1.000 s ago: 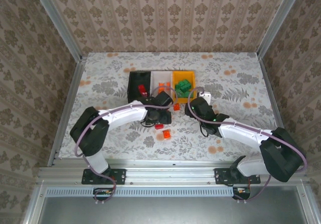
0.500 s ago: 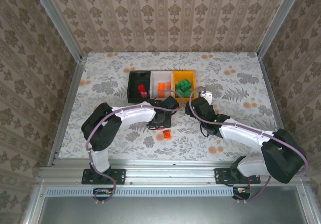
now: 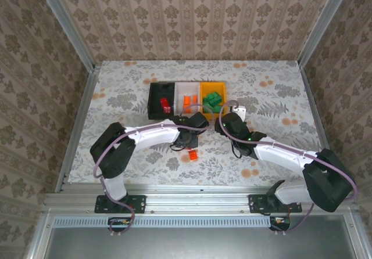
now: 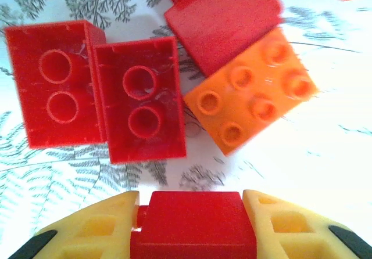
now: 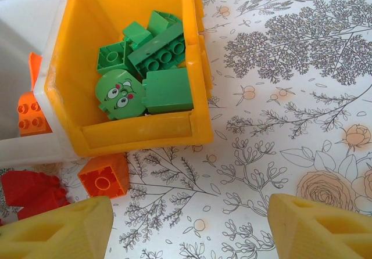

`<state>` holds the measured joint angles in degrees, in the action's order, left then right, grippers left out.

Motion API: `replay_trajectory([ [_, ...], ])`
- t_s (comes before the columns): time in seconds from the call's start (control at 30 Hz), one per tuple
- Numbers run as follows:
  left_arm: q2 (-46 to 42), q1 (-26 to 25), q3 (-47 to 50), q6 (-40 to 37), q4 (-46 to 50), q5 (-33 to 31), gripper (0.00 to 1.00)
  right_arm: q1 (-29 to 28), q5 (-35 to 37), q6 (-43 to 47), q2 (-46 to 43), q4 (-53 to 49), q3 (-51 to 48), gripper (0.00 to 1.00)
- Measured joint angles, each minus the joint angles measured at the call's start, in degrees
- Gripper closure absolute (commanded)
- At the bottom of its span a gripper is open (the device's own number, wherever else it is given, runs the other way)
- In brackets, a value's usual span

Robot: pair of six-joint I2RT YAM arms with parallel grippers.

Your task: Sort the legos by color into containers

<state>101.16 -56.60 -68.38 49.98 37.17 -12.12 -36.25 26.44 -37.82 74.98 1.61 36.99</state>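
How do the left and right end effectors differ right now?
The left end effector is closed on a red brick; the right end effector is open and empty. The left hangs over loose bricks; the right faces the yellow bin of green bricks. Both have yellow fingers.

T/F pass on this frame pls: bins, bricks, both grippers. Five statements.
1. The yellow bin holds green bricks. True.
2. The left gripper is empty. False: a red brick sits clamped between its fingers.
3. The right gripper stands open, holding nothing. True.
4. The black bin holds orange bricks. False: it holds red pieces.
5. An orange brick lies on the table beside the yellow bin's near corner. True.
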Motion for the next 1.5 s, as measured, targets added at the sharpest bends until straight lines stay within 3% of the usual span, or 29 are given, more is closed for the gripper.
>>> replay_trajectory([
  [0.2,-6.21,0.76,-11.15,-6.93,5.31,-3.19,0.73,0.00,-0.02,0.00,0.00,0.02,0.00,0.28],
  [0.37,-6.49,12.46,-19.02,-14.43,7.32,-3.72,0.71,0.00,-0.04,0.00,0.00,0.17,0.00,0.28],
  [0.53,1.55,23.50,-27.04,-19.47,9.51,-3.41,0.71,0.00,-0.04,0.09,0.02,0.44,0.00,0.28],
  [0.8,17.97,27.54,-36.35,-22.82,13.05,-0.98,0.74,0.00,-0.26,0.09,0.15,0.42,0.00,0.28],
  [1.17,20.68,28.57,-40.15,-24.46,15.06,1.31,0.28,0.00,-1.46,0.13,0.20,0.44,0.00,0.28],
  [1.27,18.86,28.57,-40.15,-24.98,15.67,2.19,0.21,0.00,-1.62,0.33,0.46,0.59,0.00,0.28],
  [1.5,7.19,28.57,-39.58,-26.25,16.24,3.78,0.14,-0.42,-4.13,2.14,1.88,1.18,0.26,0.28],
])
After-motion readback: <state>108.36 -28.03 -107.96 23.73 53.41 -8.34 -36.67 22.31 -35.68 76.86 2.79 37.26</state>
